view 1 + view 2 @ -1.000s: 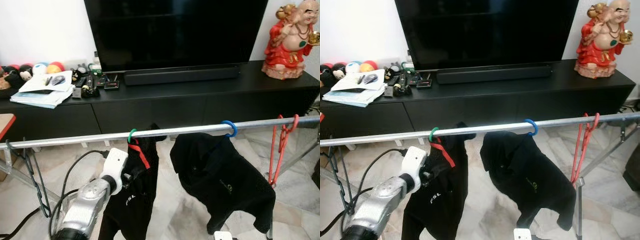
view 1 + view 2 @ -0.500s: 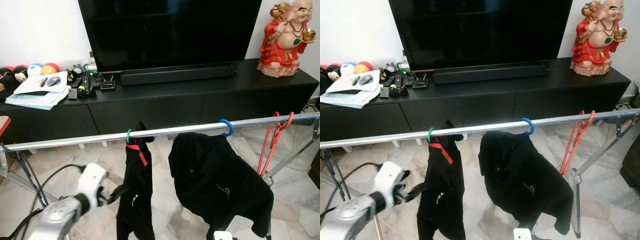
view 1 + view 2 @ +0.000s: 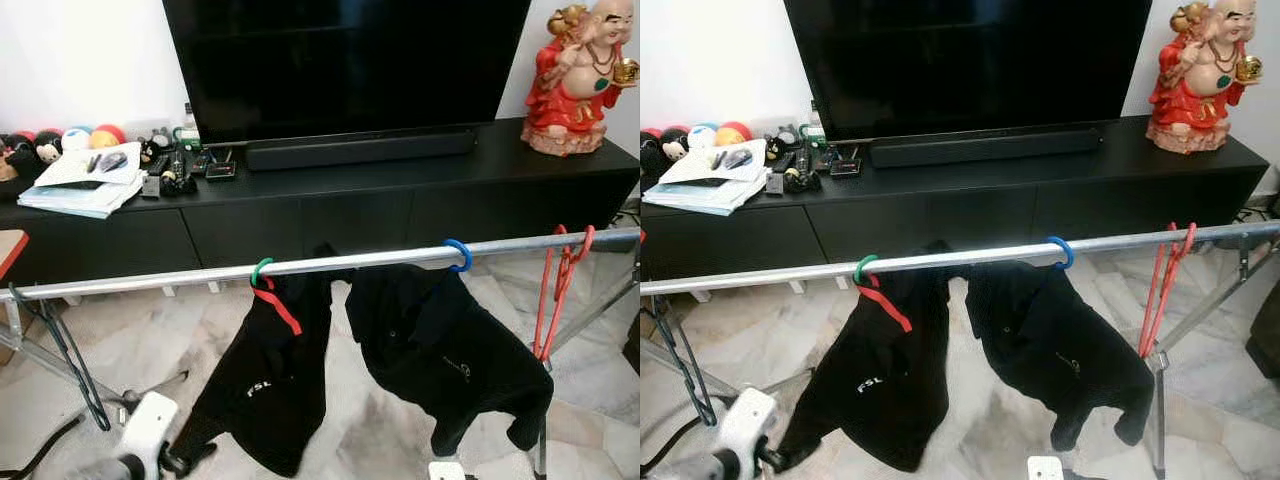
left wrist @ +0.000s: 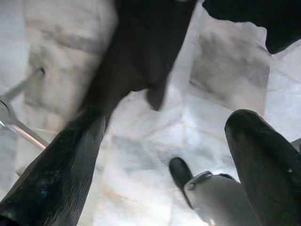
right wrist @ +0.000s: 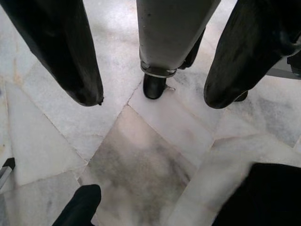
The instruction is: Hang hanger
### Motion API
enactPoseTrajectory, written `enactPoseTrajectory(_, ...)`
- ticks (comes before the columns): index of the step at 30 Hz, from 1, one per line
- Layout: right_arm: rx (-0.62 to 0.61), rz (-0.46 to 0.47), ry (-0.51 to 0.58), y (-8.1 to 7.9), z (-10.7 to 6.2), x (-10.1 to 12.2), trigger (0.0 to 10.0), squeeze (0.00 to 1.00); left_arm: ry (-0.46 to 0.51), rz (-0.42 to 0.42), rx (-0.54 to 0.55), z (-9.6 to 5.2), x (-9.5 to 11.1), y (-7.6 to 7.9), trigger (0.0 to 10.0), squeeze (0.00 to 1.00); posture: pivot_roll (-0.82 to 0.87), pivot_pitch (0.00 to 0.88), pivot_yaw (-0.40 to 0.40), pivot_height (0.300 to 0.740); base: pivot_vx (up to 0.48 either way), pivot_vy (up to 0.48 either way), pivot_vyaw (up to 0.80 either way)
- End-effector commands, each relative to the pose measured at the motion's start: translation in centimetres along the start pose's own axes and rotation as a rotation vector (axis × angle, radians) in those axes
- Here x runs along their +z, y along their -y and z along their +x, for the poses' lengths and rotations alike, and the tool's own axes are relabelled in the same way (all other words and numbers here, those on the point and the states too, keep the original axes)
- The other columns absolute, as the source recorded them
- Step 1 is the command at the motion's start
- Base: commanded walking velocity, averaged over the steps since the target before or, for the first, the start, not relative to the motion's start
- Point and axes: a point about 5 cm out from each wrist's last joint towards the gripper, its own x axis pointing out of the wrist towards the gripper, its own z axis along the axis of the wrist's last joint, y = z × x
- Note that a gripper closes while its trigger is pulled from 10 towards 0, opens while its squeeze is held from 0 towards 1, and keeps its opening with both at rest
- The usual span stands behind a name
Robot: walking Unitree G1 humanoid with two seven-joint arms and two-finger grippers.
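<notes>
While two black shirts hang side by side on the metal rail (image 3: 180, 277), the green hanger (image 3: 262, 271) hooks it toward 9 o'clock, the blue hanger (image 3: 458, 254) toward 3, and one empty red hanger (image 3: 562, 270) dangles further right. Left gripper (image 3: 185, 456), at 7 o'clock, has fingers spread, released; right gripper (image 5: 150, 61) hangs parted over marble floor (image 5: 141, 155)

You've got a white boxy wrist housing (image 3: 150, 428) on the left arm, with a silvery metal forearm section behind it and a black cable trailing off to the left. The left gripper (image 4: 155, 155) has two long, glossy black rounded fingers (image 4: 263, 165). The right gripper (image 5: 150, 70) matches, and a silver-grey leg with a black foot (image 5: 154, 85) shows between its fingers.
</notes>
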Motion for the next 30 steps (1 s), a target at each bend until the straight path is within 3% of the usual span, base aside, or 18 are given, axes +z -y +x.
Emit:
enactPoseTrajectory(1,0.007,-0.006,-0.017,-0.2,0.0,-0.5,10.0,0.0,-0.041,-0.001,0.012,0.5,-0.9,0.1,10.0,0.0,0.07,0.021,0.064,0.74,0.0,0.0,0.0)
enactPoseTrajectory(8,0.011,-0.006,-0.019,-0.3,-0.1,-0.6,10.0,0.0,-0.211,-0.049,0.071,1.6,-4.4,1.3,10.0,0.0,0.06,0.003,0.07,0.74,0.0,0.0,0.0)
enactPoseTrajectory(14,0.012,0.008,-0.017,-0.5,-0.1,-0.7,10.0,0.0,-0.442,-0.093,0.174,0.5,-9.5,3.0,10.0,0.0,0.04,0.0,0.079,0.74,0.0,0.0,0.0)
enactPoseTrajectory(20,-0.011,0.029,0.014,-0.4,-0.2,-0.7,10.0,0.0,-0.439,-0.144,0.221,0.3,-10.2,3.6,10.0,0.0,0.03,0.0,0.069,0.74,0.0,0.0,0.0)
enactPoseTrajectory(22,-0.074,-0.007,0.058,0.0,-0.2,-0.4,10.0,0.0,-0.43,-0.15,0.226,0.4,-10.1,3.7,10.0,0.0,0.03,0.0,0.06,0.74,0.0,0.0,0.0)
enactPoseTrajectory(24,-0.153,0.089,0.088,0.3,-0.4,-0.5,10.0,0.0,-0.433,-0.137,0.224,0.3,-10.2,3.7,10.0,0.0,0.02,0.0,0.058,0.74,0.0,0.0,0.0)
enactPoseTrajectory(30,-0.121,0.138,0.186,0.3,-0.5,0.1,10.0,0.0,-0.45,-0.116,0.225,0.1,-10.7,3.8,10.0,0.0,0.01,0.0,0.054,0.74,0.0,0.0,0.0)
